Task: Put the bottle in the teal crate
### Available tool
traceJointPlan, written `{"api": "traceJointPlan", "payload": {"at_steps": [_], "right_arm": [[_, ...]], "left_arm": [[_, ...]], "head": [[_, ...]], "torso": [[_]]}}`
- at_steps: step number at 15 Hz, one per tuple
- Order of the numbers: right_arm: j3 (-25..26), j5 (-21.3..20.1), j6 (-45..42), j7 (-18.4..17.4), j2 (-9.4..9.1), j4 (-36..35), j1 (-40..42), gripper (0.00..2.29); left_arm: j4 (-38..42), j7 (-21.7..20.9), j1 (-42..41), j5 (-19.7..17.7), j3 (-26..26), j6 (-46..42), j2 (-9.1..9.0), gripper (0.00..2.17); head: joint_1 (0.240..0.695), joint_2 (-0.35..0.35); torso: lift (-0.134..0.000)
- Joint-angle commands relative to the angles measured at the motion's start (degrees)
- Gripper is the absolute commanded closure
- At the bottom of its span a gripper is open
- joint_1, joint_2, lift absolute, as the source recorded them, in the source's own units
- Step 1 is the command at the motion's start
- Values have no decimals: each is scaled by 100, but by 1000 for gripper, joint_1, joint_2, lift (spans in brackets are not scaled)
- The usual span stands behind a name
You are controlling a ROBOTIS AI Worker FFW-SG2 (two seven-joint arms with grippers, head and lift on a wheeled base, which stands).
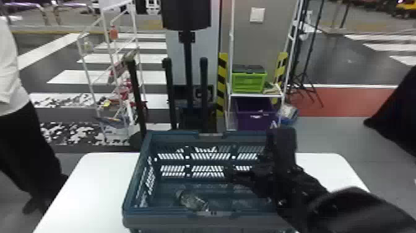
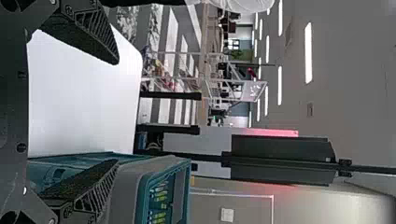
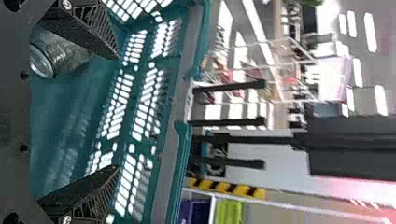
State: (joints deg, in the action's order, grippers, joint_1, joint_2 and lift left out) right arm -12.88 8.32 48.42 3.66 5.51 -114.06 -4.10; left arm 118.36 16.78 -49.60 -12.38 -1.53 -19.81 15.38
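While its two fingers stand wide apart, released, the right hand [image 1: 244, 178] hangs at the right part of the open teal crate [image 1: 161, 213]. The clear bottle [image 1: 192, 200] lies on its side on the crate's floor, left of that hand and near the front wall. The left hand [image 2: 116, 112] is also spread open. The crate rests on a white bench [image 1: 93, 189]; behind, a rack [image 1: 255, 95] holds a green box [image 1: 249, 83] above a purple one [image 1: 255, 122].
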Motion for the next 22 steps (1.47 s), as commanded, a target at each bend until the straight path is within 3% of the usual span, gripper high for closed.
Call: {"api": "traceJointPlan", "payload": {"at_steps": [1,4,11,18,22], "right_arm": [[391,20,-698,3,152,-495,797,56],[778,20,-1401,3,240,-925,1755,56],[1235,38,-3897,-5,187,-1154,3785,56],[1314,64,-5778,21,125,-811,4857,53],[1323,82,-6199,39,117,-802,5068,56]], "left_arm": [[-15,0,29,-1,-14,26,9,137],[-15,0,56,-1,-32,61,18,137],[46,0,82,-1,-32,132,53,137],[169,0,82,-1,-32,220,70,137],[178,0,82,-1,-50,237,62,137]], "head": [[499,0],[499,0],[499,0],[499,0],[499,0]], "torso": [[0],[0],[0],[0],[0]]}}
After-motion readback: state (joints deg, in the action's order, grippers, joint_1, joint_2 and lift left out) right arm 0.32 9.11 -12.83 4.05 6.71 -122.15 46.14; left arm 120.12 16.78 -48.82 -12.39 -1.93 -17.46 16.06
